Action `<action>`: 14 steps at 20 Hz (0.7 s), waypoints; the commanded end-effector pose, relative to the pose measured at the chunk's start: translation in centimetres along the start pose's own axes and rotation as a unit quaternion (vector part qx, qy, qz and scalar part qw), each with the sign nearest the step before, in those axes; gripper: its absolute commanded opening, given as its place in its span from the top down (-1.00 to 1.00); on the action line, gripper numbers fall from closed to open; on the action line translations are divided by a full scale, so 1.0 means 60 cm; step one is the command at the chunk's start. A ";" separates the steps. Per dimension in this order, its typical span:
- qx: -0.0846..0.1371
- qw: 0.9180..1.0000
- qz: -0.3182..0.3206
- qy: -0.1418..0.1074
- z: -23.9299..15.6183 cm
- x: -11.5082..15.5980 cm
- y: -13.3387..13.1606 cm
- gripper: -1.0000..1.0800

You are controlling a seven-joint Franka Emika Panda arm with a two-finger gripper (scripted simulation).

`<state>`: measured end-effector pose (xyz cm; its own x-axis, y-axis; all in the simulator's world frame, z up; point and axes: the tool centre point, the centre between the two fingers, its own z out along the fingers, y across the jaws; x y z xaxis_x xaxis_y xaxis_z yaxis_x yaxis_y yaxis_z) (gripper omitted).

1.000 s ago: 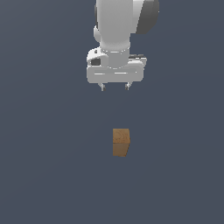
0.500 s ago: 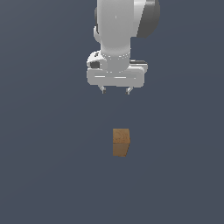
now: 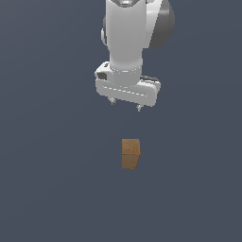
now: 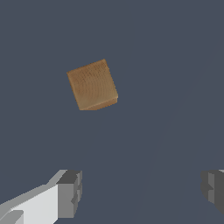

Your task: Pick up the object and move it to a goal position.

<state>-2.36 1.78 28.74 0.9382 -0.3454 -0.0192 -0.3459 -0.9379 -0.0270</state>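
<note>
**Gripper above cube, jaws spread, nothing held**

Gripper (image 3: 125, 105) hangs off the white arm (image 3: 126, 33), pointing down, fingers wide apart and empty. Cube (image 3: 131, 153) sits on the dark grey floor (image 3: 47, 189) below it, clear of the fingertips, offset slightly toward the exterior view's right. Wrist view: cube (image 4: 92, 85) lies ahead of the fingers (image 4: 70, 193), not between them, and is rotated relative to the jaw line. Wood-grain top face visible. No contact between gripper and cube
</note>
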 end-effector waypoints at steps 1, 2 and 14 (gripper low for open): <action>0.000 0.999 0.033 0.000 0.006 0.009 -0.005 -0.92; 0.000 0.999 0.045 0.000 0.009 0.013 -0.007 -0.92; -0.001 0.980 0.197 0.001 0.041 0.054 -0.028 -0.92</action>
<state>0.91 2.27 26.51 0.7585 -0.6511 -0.0252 -0.6516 -0.7584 -0.0180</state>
